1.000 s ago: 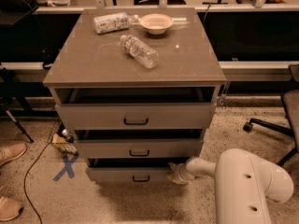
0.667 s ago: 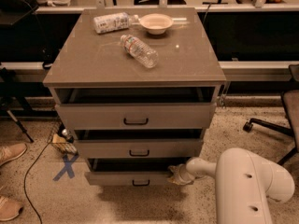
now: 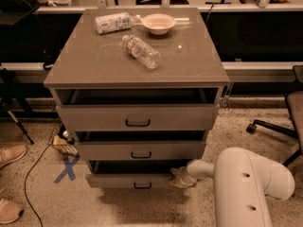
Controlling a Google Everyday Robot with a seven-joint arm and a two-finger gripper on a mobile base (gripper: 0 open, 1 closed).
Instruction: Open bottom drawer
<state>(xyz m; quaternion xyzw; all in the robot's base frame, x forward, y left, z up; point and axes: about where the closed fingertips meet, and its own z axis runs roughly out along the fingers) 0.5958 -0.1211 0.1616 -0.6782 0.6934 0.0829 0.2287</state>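
Since the earlier frame the bottom drawer (image 3: 118, 180) stands slightly further out of the cabinet, its front panel lower in the view, and the end effector (image 3: 177, 178) has shifted with it by a small amount.

End effector: positioned at the right end of the bottom drawer's front panel, in contact with that end. How far open it is, and whether it is clamped on the panel or only pressed against it, cannot be told. The white arm (image 3: 251, 183) runs from it to the right and down towards the lower edge of the view.

Bottom drawer: lowest of three, directly left of the end effector, partly open with a dark gap showing above its front. Its small black handle (image 3: 143, 186) sits left of the end effector, apart from it and untouched.

Above and left of the end effector, the middle drawer (image 3: 109, 150) and the top drawer (image 3: 94, 118) each also show a dark gap above their fronts.

Well above the end effector, the counter (image 3: 94, 65) carries a clear bottle (image 3: 141, 51) lying on its side, a second, labelled bottle (image 3: 113, 22) lying further back, and a pale bowl (image 3: 158, 23) just beside that one.

Far left of the end effector, on the floor, is a blue X mark (image 3: 66, 168). To the upper right stands an office chair (image 3: 289, 112), well apart.
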